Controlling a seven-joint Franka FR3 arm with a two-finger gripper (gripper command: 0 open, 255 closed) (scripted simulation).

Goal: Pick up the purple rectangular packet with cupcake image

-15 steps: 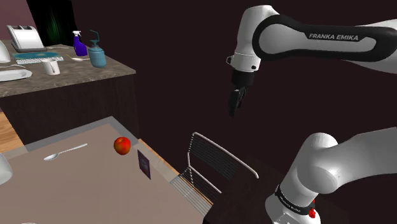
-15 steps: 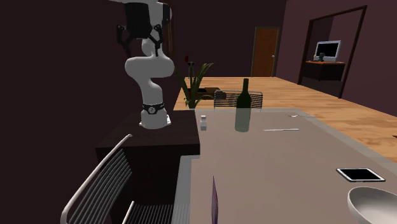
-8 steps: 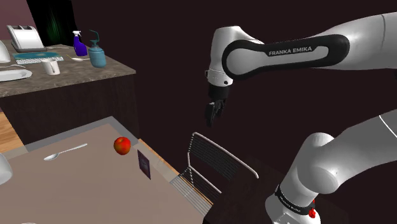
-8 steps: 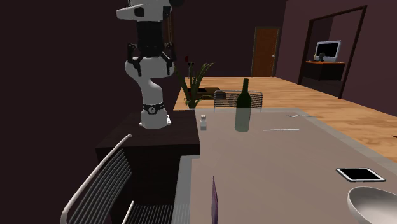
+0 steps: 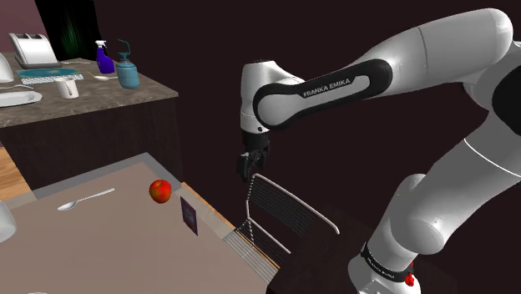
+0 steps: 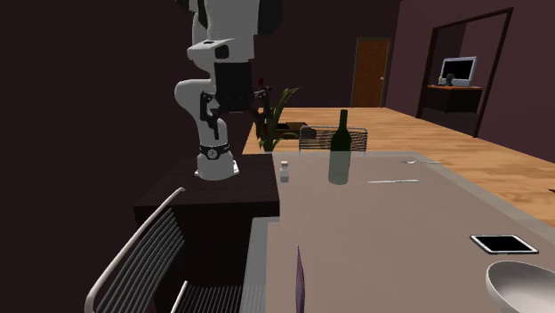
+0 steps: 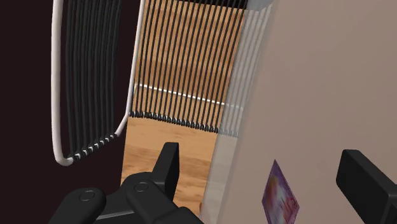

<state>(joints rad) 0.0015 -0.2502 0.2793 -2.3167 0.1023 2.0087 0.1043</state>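
The purple packet (image 5: 189, 215) stands upright near the table's corner, and from the second exterior view I see it nearly edge-on (image 6: 301, 277). In the wrist view the packet (image 7: 280, 196) lies between and beyond my two fingers, which do not touch it. My black gripper (image 5: 250, 164) hangs in the air above the wire chair (image 5: 275, 212), to the right of the packet in the shoulder view and well above it. The gripper (image 6: 236, 108) is open, its fingers (image 7: 167, 167) spread wide with nothing held.
A red apple (image 5: 160, 190) and a spoon (image 5: 85, 200) lie on the grey table (image 5: 108, 242) behind the packet. A green bottle (image 6: 339, 148), a small shaker (image 6: 285, 171), a tablet (image 6: 503, 243) and a bowl (image 6: 525, 286) also stand on it. A counter (image 5: 83, 104) with spray bottles is at the back.
The arm has swung down and toward the shoulder view's left, bringing the open gripper lower, over the chair and closer to the table's corner. The packet has not moved.
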